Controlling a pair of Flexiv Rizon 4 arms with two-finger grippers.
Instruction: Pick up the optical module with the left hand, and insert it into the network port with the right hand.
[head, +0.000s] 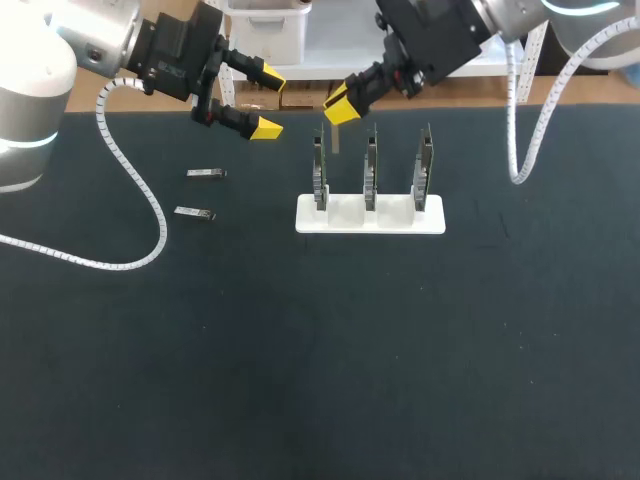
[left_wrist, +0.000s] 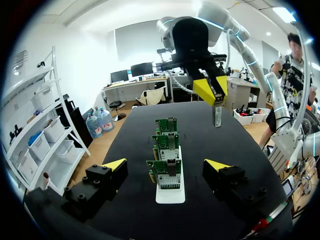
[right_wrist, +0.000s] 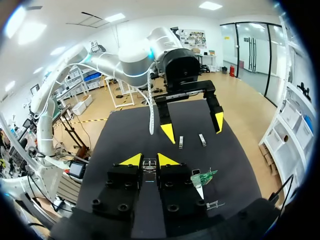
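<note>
**Operator:** Where is the end effector?

**Spotter:** Your right end effector (head: 343, 105) is in the upper middle of the head view. It is closed on the module (head: 335, 138), which hangs down from the yellow tips, just beside the top of the leftmost card (head: 320, 165). Your left end effector (head: 264, 100) is at the upper left, fingers spread wide and holding nothing.

**Operator:** So the pickup is done?

**Spotter:** I'd judge so. What you have in hand is the insertion.

**Operator:** How do I do it well?

**Spotter:** Square the module over the port (left_wrist: 171, 167), which in the left wrist view looks like a metal cage at a card's upper edge. I cannot tell which card you are aiming for. Get the module's long axis in line with the opening before contact, then press slowly and straight. The cards are thin and stand on edge in a white stand (head: 370, 215). The stand looks light, so a sideways push could tilt or slide it.

**Operator:** And the surface?

**Spotter:** You have a dark tabletop (head: 300, 380). One spare module (head: 206, 173) and a second spare module (head: 195, 213) lie at the left of the frame, well apart from the stand. The left arm's white cable (head: 130, 190) trails over the tabletop there, so keep it from dragging them.
</note>
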